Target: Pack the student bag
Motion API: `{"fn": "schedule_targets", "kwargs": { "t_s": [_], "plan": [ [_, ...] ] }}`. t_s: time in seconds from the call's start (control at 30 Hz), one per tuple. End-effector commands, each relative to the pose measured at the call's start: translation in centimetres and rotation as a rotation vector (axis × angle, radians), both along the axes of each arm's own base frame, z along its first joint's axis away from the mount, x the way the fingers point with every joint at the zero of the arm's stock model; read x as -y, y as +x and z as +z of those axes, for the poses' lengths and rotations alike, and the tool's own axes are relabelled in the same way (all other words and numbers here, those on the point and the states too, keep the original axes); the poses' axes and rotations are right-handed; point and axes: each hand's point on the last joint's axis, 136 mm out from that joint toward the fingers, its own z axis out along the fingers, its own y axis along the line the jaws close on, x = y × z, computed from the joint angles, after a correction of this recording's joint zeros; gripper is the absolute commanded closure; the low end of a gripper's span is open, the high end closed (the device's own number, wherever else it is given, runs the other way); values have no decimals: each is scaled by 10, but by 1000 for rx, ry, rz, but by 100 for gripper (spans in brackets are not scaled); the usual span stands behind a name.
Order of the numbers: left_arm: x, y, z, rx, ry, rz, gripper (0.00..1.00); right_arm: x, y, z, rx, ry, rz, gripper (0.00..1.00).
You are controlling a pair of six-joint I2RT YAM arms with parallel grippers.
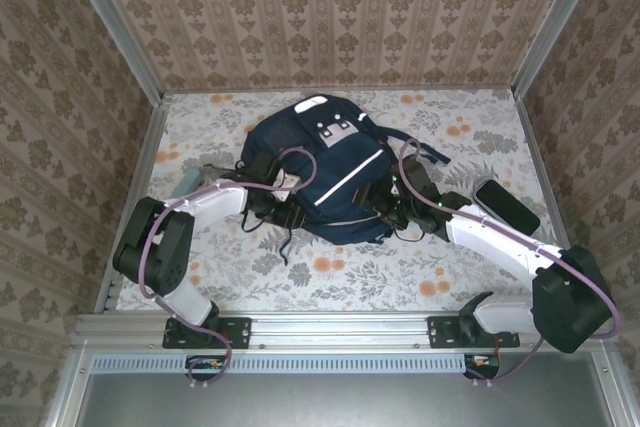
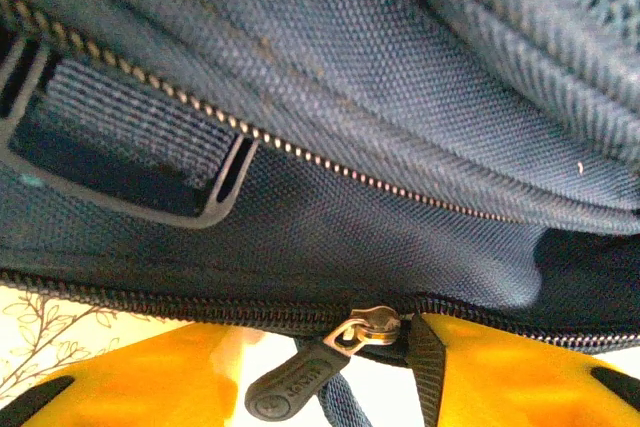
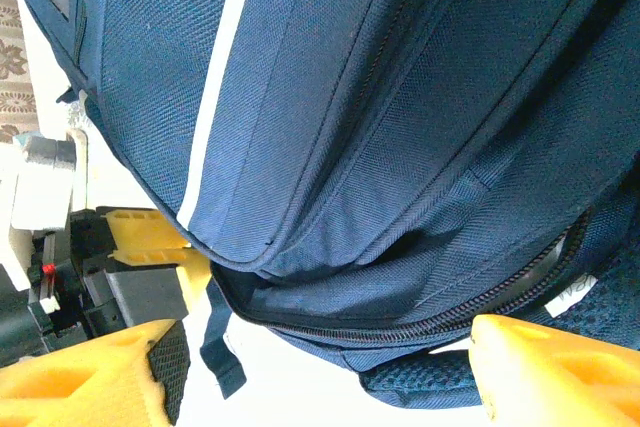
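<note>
The student bag (image 1: 325, 169) is a large navy backpack with thin white stripes, lying flat in the middle of the table. My left gripper (image 1: 263, 203) is at its lower left edge. In the left wrist view its yellow fingers (image 2: 130, 377) stand apart, open. The bag's metal zipper slider (image 2: 376, 328) and black pull tab (image 2: 293, 384) hang loose between them, and the zip beside it looks closed. My right gripper (image 1: 397, 203) is at the bag's lower right edge. It is open, and its fingers (image 3: 560, 372) straddle the zipped seam (image 3: 420, 322) without clamping it.
A flat black case (image 1: 506, 206) lies on the flowered tablecloth right of the bag, beside my right forearm. A pale grey-green item (image 1: 191, 183) pokes out by my left arm. Dark straps (image 1: 425, 150) trail off the bag's right side. Patterned walls close in three sides.
</note>
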Motion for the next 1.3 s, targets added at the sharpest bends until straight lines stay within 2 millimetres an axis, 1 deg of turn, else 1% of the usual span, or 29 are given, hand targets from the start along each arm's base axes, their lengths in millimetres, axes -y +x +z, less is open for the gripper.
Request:
{"fn": "schedule_targets", "kwargs": {
  "t_s": [0.0,0.1,0.3,0.43,0.63,0.77,0.87,1.0,1.03,1.07,1.1,1.17,1.27],
  "plan": [
    [6,7,5,9,-15,-25,55,-2,4,3,11,-1,-16,24],
    [6,5,9,10,-23,-24,62,-3,4,1,6,-6,-13,24],
    [6,2,25,38,-55,-11,77,-6,4,-1,1,-10,-8,25],
    [5,0,30,45,-60,-4,85,-7,4,-3,-1,-14,-5,25],
    [3,-3,36,40,-60,9,89,-8,3,-8,-11,-28,1,25],
    [5,-7,38,24,-61,16,93,-7,0,-12,-25,-57,5,25],
    [13,-15,39,8,-81,9,95,-5,-5,-21,-42,-99,12,26],
    [26,-33,42,-4,-101,-16,97,-6,-10,-40,-75,-112,12,26],
    [29,-38,43,-3,-106,-25,97,-6,-9,-42,-73,-105,7,27],
    [31,-40,44,3,-109,-23,97,-7,-10,-52,-94,-113,3,28],
    [35,-43,46,7,-119,-24,97,-8,-10,-57,-102,-111,0,28],
    [46,-49,49,7,-148,-29,98,-12,-10,-64,-105,-97,-8,30],
    [67,-56,55,23,-183,-54,98,-21,-11,-70,-106,-62,-18,32]
  ]
}}
